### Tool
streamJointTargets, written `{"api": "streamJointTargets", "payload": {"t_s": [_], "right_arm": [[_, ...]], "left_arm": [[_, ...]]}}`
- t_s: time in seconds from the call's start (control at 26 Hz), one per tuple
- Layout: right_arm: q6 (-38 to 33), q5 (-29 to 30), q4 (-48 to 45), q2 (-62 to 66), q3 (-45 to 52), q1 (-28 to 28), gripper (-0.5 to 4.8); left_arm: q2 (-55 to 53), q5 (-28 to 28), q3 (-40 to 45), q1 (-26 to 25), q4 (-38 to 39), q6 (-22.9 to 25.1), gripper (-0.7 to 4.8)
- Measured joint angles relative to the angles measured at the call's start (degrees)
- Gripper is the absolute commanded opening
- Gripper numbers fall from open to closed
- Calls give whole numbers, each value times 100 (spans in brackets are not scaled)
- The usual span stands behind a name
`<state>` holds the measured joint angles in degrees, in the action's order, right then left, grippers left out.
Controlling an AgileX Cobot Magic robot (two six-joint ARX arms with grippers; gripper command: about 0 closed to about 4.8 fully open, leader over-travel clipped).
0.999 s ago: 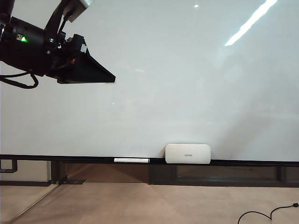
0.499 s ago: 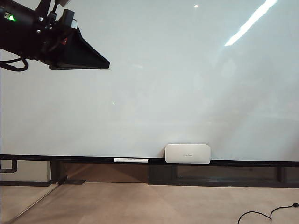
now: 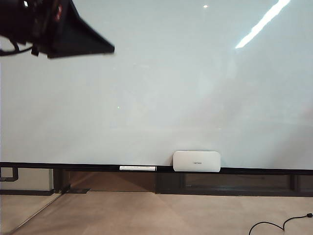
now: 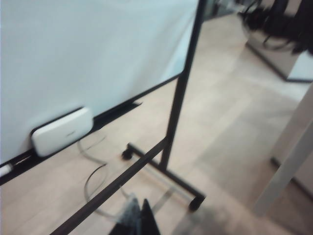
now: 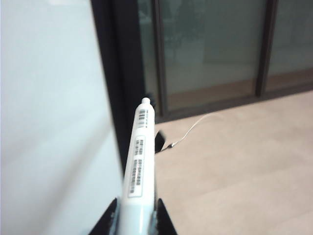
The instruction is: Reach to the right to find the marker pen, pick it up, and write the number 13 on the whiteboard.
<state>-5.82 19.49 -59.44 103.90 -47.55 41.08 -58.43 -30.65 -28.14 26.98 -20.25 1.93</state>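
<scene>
The whiteboard point(image 3: 186, 88) fills the exterior view, a glossy pale surface with a dark lower rail. The number 13 is out of view. My right gripper point(image 5: 136, 205) is shut on the marker pen point(image 5: 139, 147), a white barrel with barcode labels that points away beside the whiteboard's dark edge point(image 5: 49, 122). That gripper does not show in the exterior view. My left gripper point(image 3: 113, 49) hangs in front of the board's top left corner, black and shut, holding nothing. Its closed fingertips point(image 4: 139, 208) point to the right across the whiteboard.
A white rounded box point(image 3: 196, 161) point(image 4: 62, 130) sits on the lower rail, with a thin white stick point(image 3: 137, 168) to its left. The board's black stand leg point(image 4: 181, 98) ends in wheels. A black cable point(image 3: 274, 225) lies on the floor. Dark glass doors point(image 5: 210, 49) stand beyond.
The left gripper has risen in the exterior view, from the upper left of the board into its top left corner. The board, box and stick have not moved.
</scene>
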Motion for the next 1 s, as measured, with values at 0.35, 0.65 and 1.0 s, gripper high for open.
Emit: {"api": "streamJointTargets", "payload": {"t_s": [0.35, 0.65, 1.0], "right_arm": [[-470, -168, 535, -909, 286, -901, -6], [-446, -175, 1104, -1543, 271, -2337, -6], [-483, -264, 1360, -1755, 260, -4061, -6]], "left_arm": [[992, -201, -2, 0, 136, -634, -6], [1735, -136, -2, 0, 708, -931, -6], [2653, 1172, -61, 2, 1366, -898, -6]]}}
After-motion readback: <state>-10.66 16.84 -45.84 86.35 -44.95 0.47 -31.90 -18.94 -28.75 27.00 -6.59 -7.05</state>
